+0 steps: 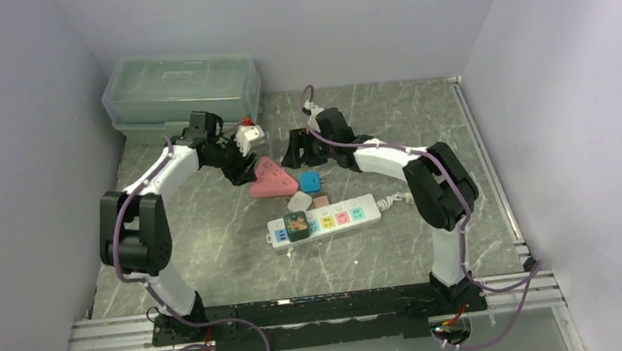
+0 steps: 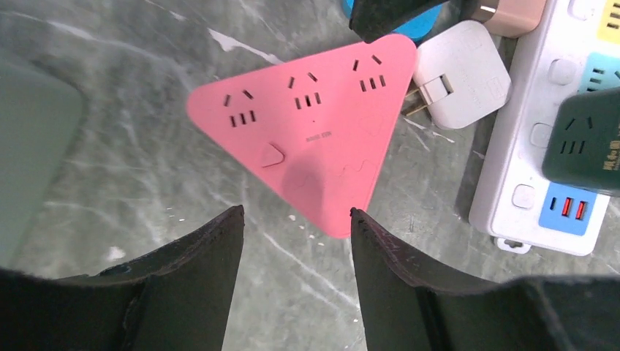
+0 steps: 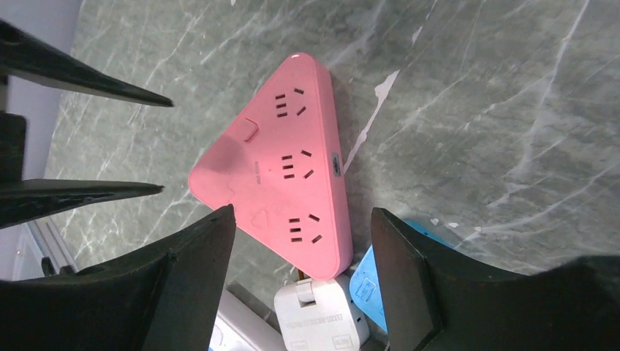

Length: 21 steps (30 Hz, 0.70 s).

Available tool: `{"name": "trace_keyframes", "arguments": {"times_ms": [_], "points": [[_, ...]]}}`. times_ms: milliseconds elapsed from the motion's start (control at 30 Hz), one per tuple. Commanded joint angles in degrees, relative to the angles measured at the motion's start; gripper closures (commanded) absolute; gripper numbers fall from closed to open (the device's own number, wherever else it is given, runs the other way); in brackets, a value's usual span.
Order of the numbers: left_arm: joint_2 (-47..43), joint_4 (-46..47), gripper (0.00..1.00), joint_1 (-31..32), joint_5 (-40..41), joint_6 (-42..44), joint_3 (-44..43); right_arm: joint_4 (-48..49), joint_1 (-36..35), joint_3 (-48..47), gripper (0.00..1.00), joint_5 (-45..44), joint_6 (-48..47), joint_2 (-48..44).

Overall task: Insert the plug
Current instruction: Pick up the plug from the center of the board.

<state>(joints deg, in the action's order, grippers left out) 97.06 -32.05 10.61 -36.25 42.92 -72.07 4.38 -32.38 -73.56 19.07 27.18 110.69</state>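
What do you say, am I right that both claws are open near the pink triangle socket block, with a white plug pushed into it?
No: the white plug lies beside the pink block, all its sockets empty; the left wrist view shows it.

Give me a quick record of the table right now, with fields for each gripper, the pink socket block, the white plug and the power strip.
Left gripper: open, empty, at a corner of the pink socket block
Right gripper: open, empty, pointed at the same block
Pink socket block: flat on the table, three outlets, all empty
White plug: loose beside the block, prongs toward it
Power strip: white, a dark green adapter plugged in
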Motion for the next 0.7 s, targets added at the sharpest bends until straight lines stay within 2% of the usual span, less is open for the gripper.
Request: {"name": "trace_keyframes", "arguments": {"times_ms": [0, 167, 400, 667], "points": [[4.0, -0.8, 0.40, 0.0, -2.2, -5.5, -1.4, 4.2, -0.1, -1.6, 0.27, 4.1, 1.3, 0.7], [5.9, 0.0, 0.41, -0.2, -1.9, -11.4, -0.9, 5.7, -0.1, -2.8, 0.27, 5.7, 2.2, 3.1], [9.2, -2.4, 0.41, -2.1, -5.7, -17.6, -1.9, 6.9, 0.0, -3.6, 0.27, 6.8, 3.0, 5.1], [13.6, -3.5, 0.48, -2.9, -3.8, -17.8, -1.9, 8.7, 0.0, -1.9, 0.28, 7.5, 3.4, 5.8]]}}
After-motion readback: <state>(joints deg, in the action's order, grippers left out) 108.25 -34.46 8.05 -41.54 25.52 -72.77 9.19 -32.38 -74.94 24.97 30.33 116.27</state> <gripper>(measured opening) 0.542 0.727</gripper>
